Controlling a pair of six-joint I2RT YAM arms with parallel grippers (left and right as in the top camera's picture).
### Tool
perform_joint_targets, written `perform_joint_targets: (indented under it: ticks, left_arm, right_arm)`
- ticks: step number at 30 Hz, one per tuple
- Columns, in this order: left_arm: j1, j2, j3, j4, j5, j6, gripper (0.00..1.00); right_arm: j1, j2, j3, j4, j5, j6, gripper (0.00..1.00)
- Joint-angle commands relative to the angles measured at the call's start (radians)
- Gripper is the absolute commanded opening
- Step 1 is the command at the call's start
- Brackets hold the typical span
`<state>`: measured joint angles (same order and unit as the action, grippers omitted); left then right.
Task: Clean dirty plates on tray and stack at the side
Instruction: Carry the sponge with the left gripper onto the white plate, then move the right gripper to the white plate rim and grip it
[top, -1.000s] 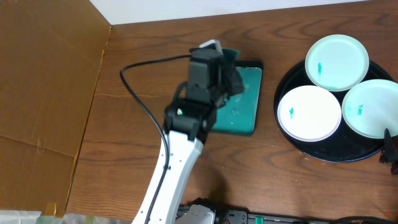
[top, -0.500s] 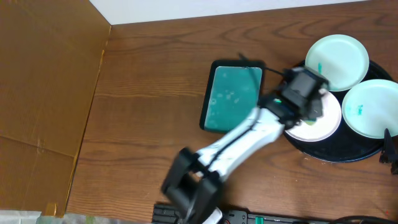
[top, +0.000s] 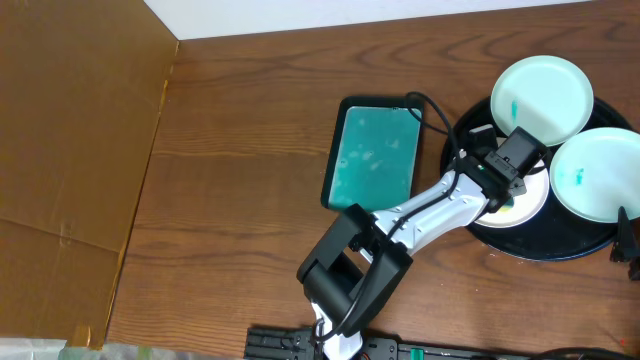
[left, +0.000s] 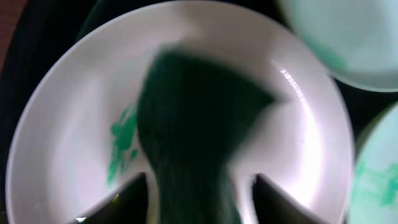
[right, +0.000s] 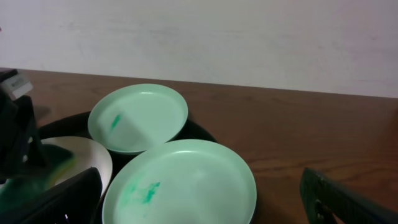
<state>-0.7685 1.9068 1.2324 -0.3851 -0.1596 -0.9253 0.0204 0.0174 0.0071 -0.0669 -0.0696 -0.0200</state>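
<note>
Press too hard or off-centre and the near plate (left: 68, 124) could skid on the glossy black tray (top: 540, 252), at the worktop's (top: 250, 120) right edge, which also carries two more smeared plates (top: 542, 98). Your left fingers (left: 127, 199) grip a dark green sponge (left: 193, 118) over that plate; your right fingers (right: 62, 199) gape wide. The teal tray (top: 372, 155) shows only pale flecks.

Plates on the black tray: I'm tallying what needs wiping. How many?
3 plates: one at the tray's far edge, one on its right side, one on its left under the left gripper and its dark sponge. None looks hidden.
</note>
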Motion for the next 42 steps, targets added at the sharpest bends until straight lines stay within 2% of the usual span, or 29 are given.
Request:
perform_joint_targets:
  ticks: [1, 9, 10, 16, 17, 18, 21, 24, 29, 32, 34, 36, 38, 40, 42]
  left_arm:
    - [0.000, -0.051, -0.001, 0.002, 0.018, 0.055, 0.63]
    - [0.034, -0.309, 0.000, -0.064, 0.014, 0.102, 0.69]
    - [0.062, -0.396, 0.000, -0.120, 0.000, 0.102, 0.70]
    - [0.180, -0.639, 0.000, -0.440, -0.151, 0.102, 0.71]
    - [0.200, -0.671, 0.000, -0.492, -0.174, 0.102, 0.79]
    - [0.216, -0.693, 0.000, -0.528, -0.185, 0.102, 0.83]
    - [0.267, -0.763, 0.000, -0.636, -0.193, 0.101, 0.84]
    - [0.285, -0.798, -0.001, -0.698, -0.193, 0.101, 0.84]
    - [0.286, -0.800, -0.001, -0.769, -0.160, 0.101, 0.84]
    - [0.286, -0.795, -0.001, -0.810, -0.127, 0.101, 0.85]
    - [0.286, -0.793, -0.001, -0.823, -0.117, 0.101, 0.85]
    - [0.286, -0.793, -0.001, -0.822, -0.117, 0.101, 0.85]
    - [0.285, -0.792, -0.001, -0.818, -0.117, 0.101, 0.85]
    - [0.285, -0.790, -0.001, -0.816, -0.113, 0.101, 0.85]
    - [0.285, -0.790, -0.001, -0.819, -0.113, 0.101, 0.85]
  right_arm:
    - [0.010, -0.004, -0.002, -0.004, 0.006, -0.015, 0.99]
    - [0.010, -0.004, -0.002, -0.004, 0.006, -0.015, 0.99]
    - [0.010, -0.004, -0.002, -0.004, 0.006, -0.015, 0.99]
    - [0.010, -0.004, -0.002, -0.004, 0.006, -0.015, 0.99]
    - [0.010, -0.004, -0.002, -0.004, 0.006, -0.015, 0.99]
    - [0.010, -0.004, -0.002, -0.004, 0.006, -0.015, 0.99]
    - [0.010, -0.004, -0.002, -0.004, 0.006, -0.015, 0.99]
    - [0.010, -0.004, -0.002, 0.106, -0.016, 0.009, 0.99]
    - [0.010, -0.004, -0.002, 0.346, -0.558, 0.543, 0.99]
    - [0.011, -0.004, -0.002, 0.476, -0.528, 0.765, 0.99]
    - [0.011, -0.004, -0.002, 0.665, -0.468, 0.914, 0.99]
    - [0.011, -0.004, 0.011, 0.909, -0.378, 0.943, 0.99]
    - [0.011, -0.004, 0.055, 1.022, -0.285, 0.943, 0.99]
    - [0.011, -0.004, 0.157, 0.995, -0.254, 0.905, 0.99]
    - [0.011, 0.019, 0.406, 0.586, -0.302, 0.717, 0.99]
